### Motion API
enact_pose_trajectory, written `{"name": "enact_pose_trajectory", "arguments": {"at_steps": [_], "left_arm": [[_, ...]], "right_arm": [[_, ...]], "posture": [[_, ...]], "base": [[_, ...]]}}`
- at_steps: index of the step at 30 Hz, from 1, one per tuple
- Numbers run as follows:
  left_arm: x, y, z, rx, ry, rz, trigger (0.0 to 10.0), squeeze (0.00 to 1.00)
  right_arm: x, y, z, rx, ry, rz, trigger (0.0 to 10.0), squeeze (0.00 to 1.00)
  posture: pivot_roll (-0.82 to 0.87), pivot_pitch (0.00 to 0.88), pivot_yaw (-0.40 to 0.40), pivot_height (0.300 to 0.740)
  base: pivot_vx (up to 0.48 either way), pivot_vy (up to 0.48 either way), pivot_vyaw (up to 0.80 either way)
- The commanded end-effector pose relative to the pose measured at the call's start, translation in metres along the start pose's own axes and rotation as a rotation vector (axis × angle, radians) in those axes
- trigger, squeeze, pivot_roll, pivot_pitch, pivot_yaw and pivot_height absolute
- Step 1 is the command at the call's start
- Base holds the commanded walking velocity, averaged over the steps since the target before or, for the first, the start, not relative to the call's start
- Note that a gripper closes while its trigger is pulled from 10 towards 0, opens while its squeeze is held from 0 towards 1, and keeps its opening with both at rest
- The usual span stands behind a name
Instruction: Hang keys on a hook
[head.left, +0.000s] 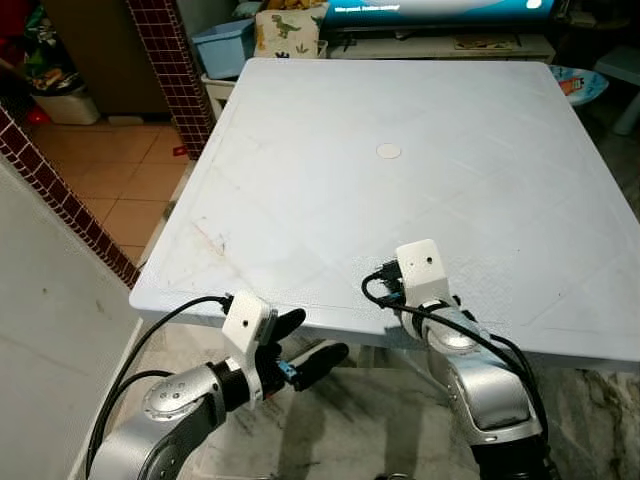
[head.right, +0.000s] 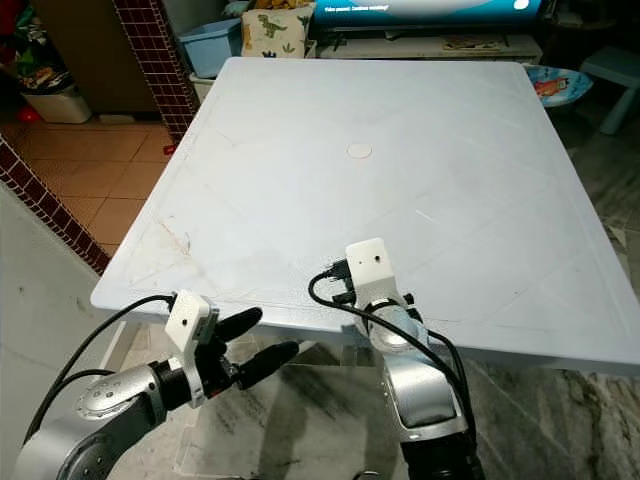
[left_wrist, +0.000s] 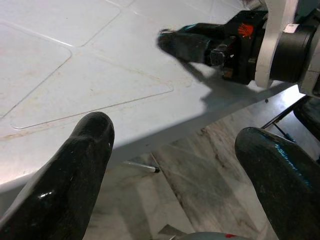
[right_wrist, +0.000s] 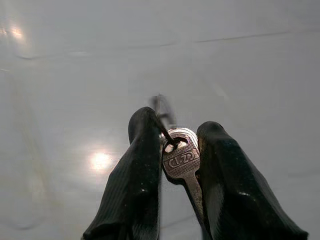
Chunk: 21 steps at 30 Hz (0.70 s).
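**Key pinched in my right fingers, at the near edge of the table**

From my head, I look down on a big white plastic table (head.left: 420, 170) with a small round plug (head.left: 388, 151) near its middle. My right gripper (head.left: 400, 297) sits over the table's near edge, its white wrist camera block on top, black cables looping beside it. My left gripper (head.left: 312, 345) hangs just off that same edge, just above the tabletop level, fingers spread apart with nothing between them. Past the far side stand a pale blue bin (head.left: 224, 47), a cushion printed with dinosaurs (head.left: 288, 32) and a low TV stand. To my left a brick-tiled pillar (head.left: 170, 65) rises beside an orange tiled floor (head.left: 100, 175), and a tiled wall edge runs close by my left arm. A blue child's plate or stool edge (head.left: 580, 84) shows at the far right corner.

From my left wrist, my two fingertips (left_wrist: 80, 165) stand wide apart, released. Between them I see the table's edge, marble floor below, and the black-tipped end of a table leg standing on that floor. My right gripper shows across the way above the tabletop.

From my right wrist, my fingers (right_wrist: 137, 170) are clenched on a silver key (right_wrist: 181, 161), its stamped head squeezed between them, with a thin ring (right_wrist: 161, 111) through its hole. The white tabletop lies just beyond.
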<state>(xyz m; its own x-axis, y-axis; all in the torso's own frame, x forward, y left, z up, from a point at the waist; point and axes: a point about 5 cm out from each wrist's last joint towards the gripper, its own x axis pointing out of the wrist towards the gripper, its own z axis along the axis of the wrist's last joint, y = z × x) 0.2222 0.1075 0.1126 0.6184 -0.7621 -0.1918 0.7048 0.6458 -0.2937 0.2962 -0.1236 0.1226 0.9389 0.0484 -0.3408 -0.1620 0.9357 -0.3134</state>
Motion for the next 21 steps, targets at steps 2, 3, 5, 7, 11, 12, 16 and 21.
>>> {"name": "enact_pose_trajectory", "arguments": {"at_steps": [2, 3, 5, 7, 11, 12, 16, 21], "left_arm": [[0.0, 0.006, 0.005, 0.028, -0.025, 0.05, 10.0, 0.0], [0.0, 0.007, 0.006, 0.033, -0.027, 0.057, 10.0, 0.0], [0.001, 0.008, 0.006, 0.039, -0.03, 0.063, 10.0, 0.0], [0.001, 0.008, 0.007, 0.039, -0.032, 0.063, 10.0, 0.0], [0.001, 0.008, 0.007, 0.041, -0.036, 0.065, 10.0, 0.0], [0.002, 0.008, 0.007, 0.041, -0.039, 0.066, 10.0, 0.0], [0.002, 0.007, 0.007, 0.046, -0.047, 0.068, 10.0, 0.0], [0.003, 0.008, 0.009, 0.054, -0.056, 0.074, 10.0, 0.0]], "right_arm": [[0.0, -0.014, 0.005, -0.154, -0.073, -0.125, 0.0, 0.0], [0.0, -0.016, 0.007, -0.171, -0.09, -0.14, 0.0, 0.0], [-0.001, -0.018, 0.011, -0.198, -0.117, -0.168, 0.0, 0.0], [-0.002, -0.022, 0.017, -0.286, -0.171, -0.211, 0.0, 0.0], [-0.003, -0.023, 0.023, -0.4, -0.237, -0.253, 0.0, 0.0], [-0.003, -0.022, 0.024, -0.43, -0.254, -0.259, 0.0, 0.0], [-0.006, -0.02, 0.029, -0.528, -0.323, -0.284, 0.0, 0.0], [-0.008, -0.016, 0.035, -0.625, -0.394, -0.303, 0.0, 0.0]], "posture": [[0.02, 0.126, 0.068, 0.74], [0.02, 0.126, 0.068, 0.74], [0.02, 0.126, 0.068, 0.74], [0.02, 0.126, 0.068, 0.74], [0.02, 0.124, 0.068, 0.74], [0.02, 0.124, 0.068, 0.74], [0.02, 0.124, 0.068, 0.74], [0.02, 0.122, 0.069, 0.74]], "base": [[0.0, 0.0, 0.0], [0.0, 0.0, 0.0], [0.0, 0.0, 0.0], [0.0, 0.0, 0.0], [0.0, 0.0, 0.0], [0.0, 0.0, 0.0], [0.0, 0.0, 0.0], [0.0, 0.0, 0.0]]}}
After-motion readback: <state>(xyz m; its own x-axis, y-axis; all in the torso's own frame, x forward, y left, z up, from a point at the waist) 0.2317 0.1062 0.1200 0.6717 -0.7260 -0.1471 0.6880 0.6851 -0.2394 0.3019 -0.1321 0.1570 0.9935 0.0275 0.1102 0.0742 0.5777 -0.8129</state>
